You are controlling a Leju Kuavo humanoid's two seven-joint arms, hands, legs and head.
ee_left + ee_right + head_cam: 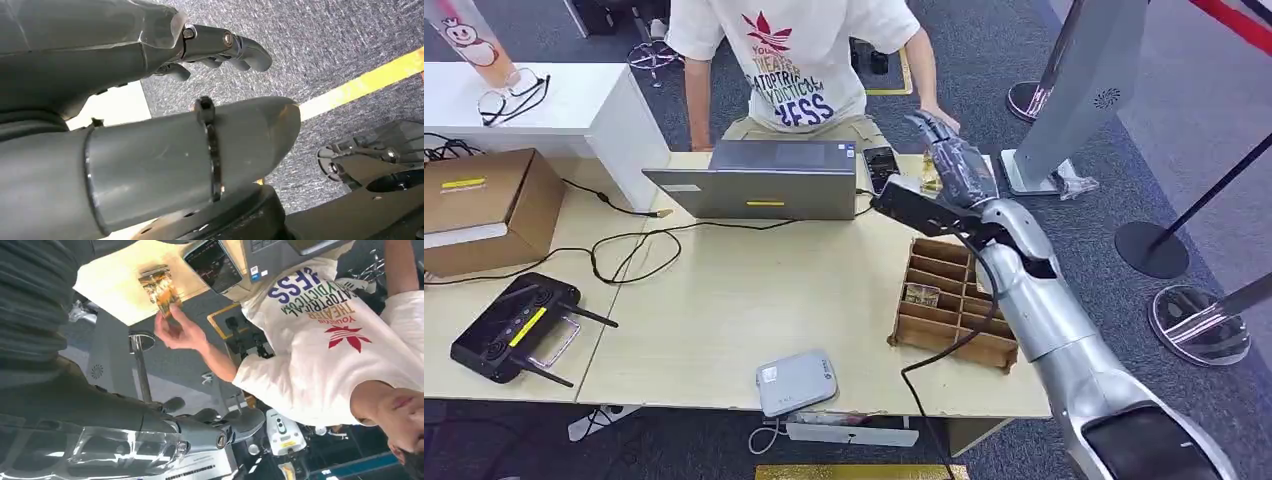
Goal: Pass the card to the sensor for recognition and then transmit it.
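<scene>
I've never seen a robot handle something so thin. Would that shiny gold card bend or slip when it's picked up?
The card looks thin and flat, so it is probably light and may flex a little. Its glossy, reflective face suggests it could slip between smooth fingers. The person's hand pinches it at one edge and it stays straight, so it is likely fairly stiff.

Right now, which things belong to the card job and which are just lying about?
Job: card, at a person's hand; right hand; wooden divider tray with another card.
Lying about: laptop; cardboard box; black antenna device; glasses.
</scene>
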